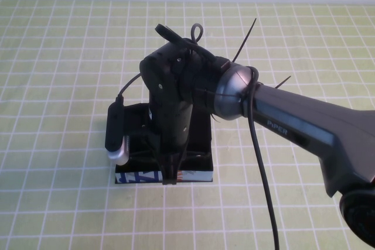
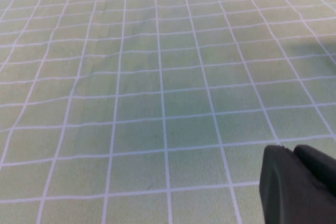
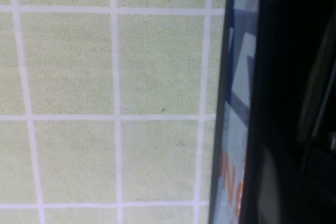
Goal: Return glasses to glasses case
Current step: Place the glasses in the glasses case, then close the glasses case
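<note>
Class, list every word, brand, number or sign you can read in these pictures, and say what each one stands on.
"PIPER": on the right arm, whose right gripper hangs over the glasses case.
Dark blue and orange print on the case's light blue front edge: too blurred to read.
Left gripper, over bare cloth: no text.

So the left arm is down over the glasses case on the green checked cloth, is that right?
Not quite: it is the right arm. In the high view the right gripper is down over the glasses case on the green checked cloth. The left gripper is over bare cloth in its wrist view.
</note>
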Tool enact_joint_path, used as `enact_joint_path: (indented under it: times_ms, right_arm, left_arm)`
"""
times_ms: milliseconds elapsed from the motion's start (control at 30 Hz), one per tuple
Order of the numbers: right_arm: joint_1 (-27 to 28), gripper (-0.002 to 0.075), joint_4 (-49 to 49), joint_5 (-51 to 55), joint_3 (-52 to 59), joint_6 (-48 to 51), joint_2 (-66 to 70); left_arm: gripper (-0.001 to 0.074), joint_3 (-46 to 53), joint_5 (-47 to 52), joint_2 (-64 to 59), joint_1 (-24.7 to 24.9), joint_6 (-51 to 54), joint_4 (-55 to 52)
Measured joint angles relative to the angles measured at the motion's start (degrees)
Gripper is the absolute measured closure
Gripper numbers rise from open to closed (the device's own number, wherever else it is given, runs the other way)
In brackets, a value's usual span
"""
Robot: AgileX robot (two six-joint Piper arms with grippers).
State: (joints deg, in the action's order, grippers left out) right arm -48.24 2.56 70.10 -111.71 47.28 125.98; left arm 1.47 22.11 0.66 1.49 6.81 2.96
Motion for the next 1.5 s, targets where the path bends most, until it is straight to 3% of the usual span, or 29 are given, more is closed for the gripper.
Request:
enact_joint_path:
  times_ms: [300,567,833,1000,1167,1333,1500]
  right_arm:
    - [0.00,0.0700,-0.35,0.00,0.00,0.00,0.00]
    - [0.46,0.0442,-0.24,0.00,0.00,0.00,0.00]
    - [2.56,0.0406,1.97,0.13,-0.62,-0.19,-3.46]
    - [5.10,0.0493,4.72,0.22,-3.68,-7.15,-5.52]
    - [8.98,0.0686,5.31,0.38,-4.80,-12.17,-5.73]
    - [13.64,0.0731,2.37,0.51,-4.80,-13.08,-5.73]
    - [18.49,0.0736,-9.28,0.55,-4.80,-13.22,-5.73]
  left_arm:
    - [0.0737,0.00,0.00,0.00,0.00,0.00,0.00]
    - [0.0737,0.00,0.00,0.00,0.00,0.00,0.00]
    - [0.0737,0.00,0.00,0.00,0.00,0.00,0.00]
    - [0.0737,0.00,0.00,0.00,0.00,0.00,0.00]
    - [0.0737,0.00,0.00,0.00,0.00,0.00,0.00]
    - [0.0737,0.00,0.00,0.00,0.00,0.00,0.00]
    - [0.0737,0.00,0.00,0.00,0.00,0.00,0.00]
